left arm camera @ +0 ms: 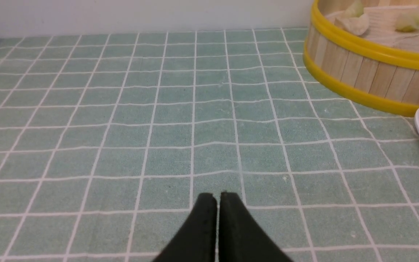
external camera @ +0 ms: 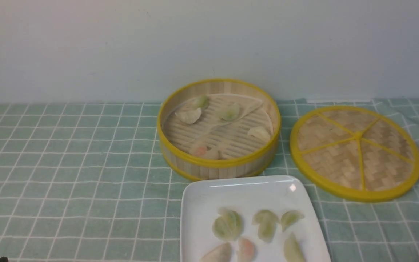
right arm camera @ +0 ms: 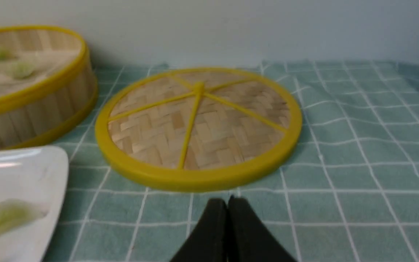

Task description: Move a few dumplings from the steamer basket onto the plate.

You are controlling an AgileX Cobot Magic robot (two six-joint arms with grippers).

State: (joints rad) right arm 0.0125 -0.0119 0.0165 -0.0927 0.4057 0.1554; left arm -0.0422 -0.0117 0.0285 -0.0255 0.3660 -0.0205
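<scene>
The left end effector (left arm camera: pixel 216 198) is shown closed and empty above the checked cloth (external camera: pixel 67 163) of the desk; the right end effector (right arm camera: pixel 227 203) is likewise closed and empty, just before the woven lid (external camera: pixel 355 153). Six dumplings (external camera: pixel 227 225) are seen on the plate (external camera: pixel 202 200), which lies in front of the steamer basket (external camera: pixel 218 163); five are left inside the basket.

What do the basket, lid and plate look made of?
Steamer basket: looks like bamboo or light wood, with visible vertical slats and a slatted floor; its smooth yellow rims may be plastic or paint.
Lid: woven bamboo-like strips, matte, with a yellow rim and spokes.
Plate: glossy white, with sharp highlights; ceramic or melamine, can't tell which.
</scene>
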